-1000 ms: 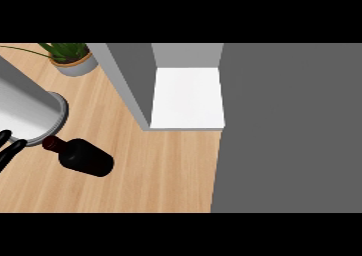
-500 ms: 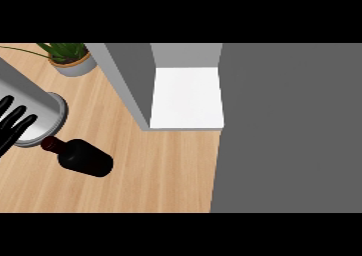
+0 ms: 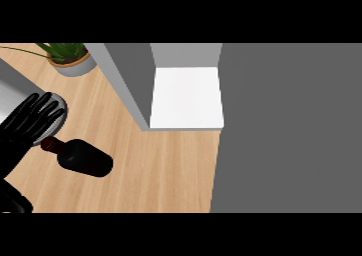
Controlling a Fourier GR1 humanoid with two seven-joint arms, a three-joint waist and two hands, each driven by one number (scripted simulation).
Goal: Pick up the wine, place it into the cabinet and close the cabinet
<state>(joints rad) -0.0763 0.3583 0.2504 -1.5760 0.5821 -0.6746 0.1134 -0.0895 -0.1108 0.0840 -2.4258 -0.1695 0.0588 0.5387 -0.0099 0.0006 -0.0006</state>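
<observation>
The wine bottle (image 3: 83,157) is dark, with a reddish cap toward the view's upper left, and stands free on the wooden counter (image 3: 165,170) at the left. My left hand (image 3: 30,121) comes in from the left edge with its fingers straight and spread. It is just up-left of the bottle's cap and holds nothing. The cabinet (image 3: 185,97) is open at the centre and shows a bare white shelf. Its grey door (image 3: 295,125) fills the right side. My right hand does not show.
A pale grey cylinder (image 3: 8,92) lies at the left edge, partly behind my left hand. A potted plant (image 3: 69,59) stands at the back left. The cabinet's grey side wall (image 3: 128,85) rises between the bottle and the shelf.
My left hand has moved up and to the right from the left edge, spreading its fingers over the cylinder's end, closer to the bottle's cap. The bottle has not moved.
</observation>
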